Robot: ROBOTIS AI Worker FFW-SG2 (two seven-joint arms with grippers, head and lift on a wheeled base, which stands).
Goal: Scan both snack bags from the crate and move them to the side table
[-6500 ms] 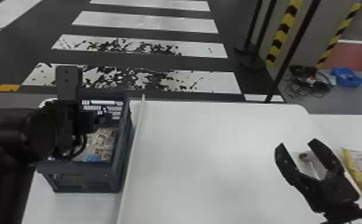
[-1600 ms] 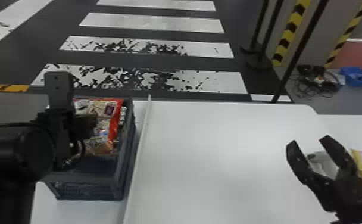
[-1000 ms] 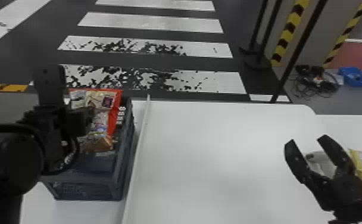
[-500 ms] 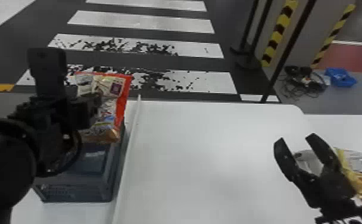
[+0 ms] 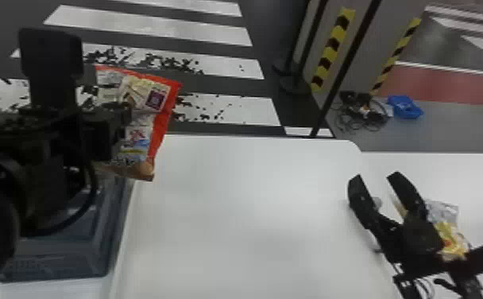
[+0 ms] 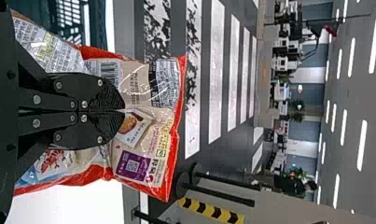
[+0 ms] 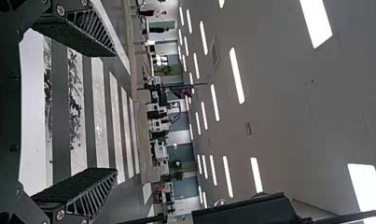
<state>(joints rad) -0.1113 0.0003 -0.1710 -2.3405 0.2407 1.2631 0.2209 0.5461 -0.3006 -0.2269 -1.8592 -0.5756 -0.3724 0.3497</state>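
Note:
My left gripper [image 5: 123,113] holds a red-edged snack bag [image 5: 161,119] above the grey crate [image 5: 54,258] at the left. In the left wrist view the left gripper [image 6: 124,111] is pinched shut on the printed face of the snack bag [image 6: 146,175]. My right gripper [image 5: 375,179] stands open over the table's right part, its fingers spread with nothing between them; in the right wrist view the right gripper [image 7: 115,112] is likewise open. A yellow snack bag [image 5: 449,238] lies behind and beside the right gripper on the side table [image 5: 479,179], partly hidden by it.
The white table [image 5: 232,218] spans the middle, with a raised edge beside the crate. A small whitish object [image 5: 376,202] shows behind the right gripper's finger. Beyond the table are a dark post [image 5: 344,67], cables and a blue item [image 5: 404,106] on the floor.
The left gripper has lifted the red-edged bag up out of the crate and it now hangs higher. The right gripper keeps its open pose while the view has shifted somewhat.

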